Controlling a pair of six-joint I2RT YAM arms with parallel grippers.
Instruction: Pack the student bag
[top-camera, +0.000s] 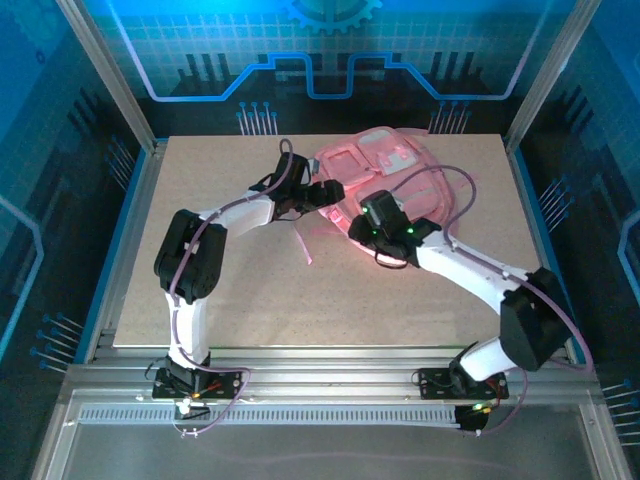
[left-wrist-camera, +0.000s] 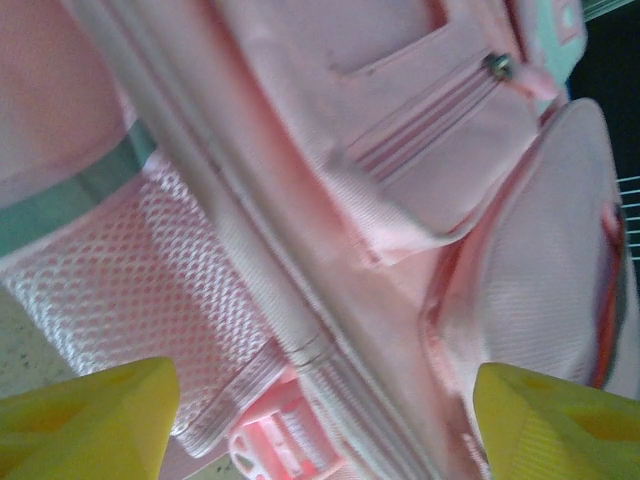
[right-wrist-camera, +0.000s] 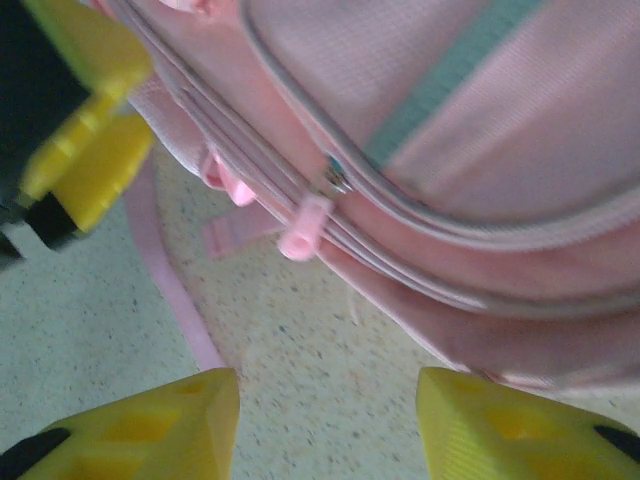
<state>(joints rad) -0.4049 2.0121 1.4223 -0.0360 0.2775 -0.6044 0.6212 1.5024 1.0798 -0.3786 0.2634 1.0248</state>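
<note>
Student bag (top-camera: 400, 170) lies at the far middle of the table (top-camera: 250, 300), with both arms reaching to its near-left side. From the left wrist, the left end effector (left-wrist-camera: 320, 430) is spread wide over the bag's mesh pocket (left-wrist-camera: 150, 290). From the right wrist, the right end effector (right-wrist-camera: 328, 425) is spread and empty above the table, near a pink zipper pull (right-wrist-camera: 303, 228).

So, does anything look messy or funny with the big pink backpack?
Nothing looks spilled or torn. The soft pink backpack lies flat at the far side of the speckled tabletop, and one thin pink strap trails loose over it instead of staying tucked.
</note>
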